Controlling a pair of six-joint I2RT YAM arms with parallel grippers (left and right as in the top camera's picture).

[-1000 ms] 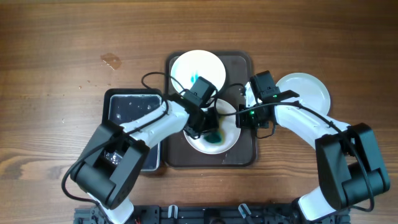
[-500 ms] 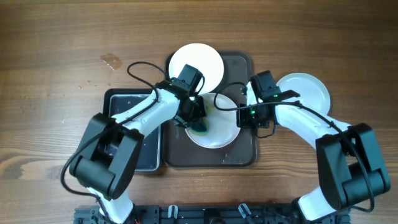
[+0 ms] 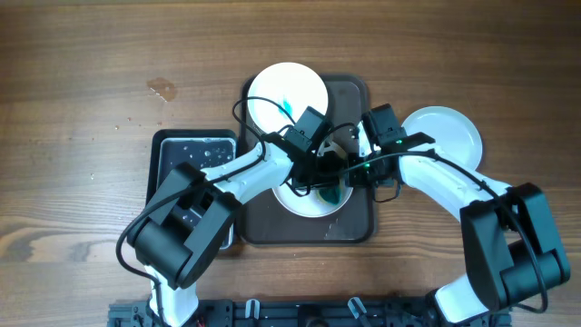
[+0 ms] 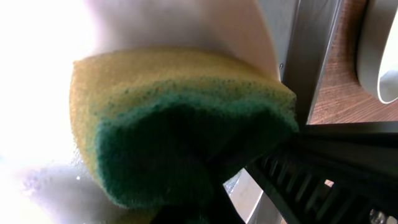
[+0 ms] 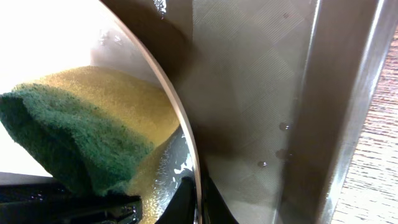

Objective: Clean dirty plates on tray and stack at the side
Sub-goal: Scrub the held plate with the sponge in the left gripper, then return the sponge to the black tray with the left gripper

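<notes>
Three plates, white, round, of like size.

1. Far plate point(image 3: 277, 91): on the tray point(image 3: 356, 98) at its far end, a teal smear at its centre, not yet wiped. Neither hand touches it.
2. Middle plate point(image 3: 307, 207): on the tray, nearer the robot, largely covered by both arms. Whether any smear is left on it cannot be told, as the sponge hides the spot.
3. Side plate point(image 3: 445, 136): off the tray, on the tabletop point(image 3: 91, 54) just to its right, plain white. It appears to be the start of the stack.

One sponge point(image 4: 180, 130), yellow with a green scouring face, pressed on the right half of the middle plate.

One black basin point(image 3: 195, 154), left of the tray, water in it.

Left hand point(image 3: 322, 180): closed on the sponge, reaching across the tray from the left.

Right hand point(image 3: 354, 171): at the middle plate's right rim. Its wrist view shows the rim running straight into a dark finger, so it looks pinched narrow on the rim to steady the plate.

Step judged in hand: scrubbing the middle plate.

Relation that matters next: the side plate lies rightward of the middle plate, past the tray's right rim. The right arm is nearer, and the right hand is already at the rim on that side.
</notes>
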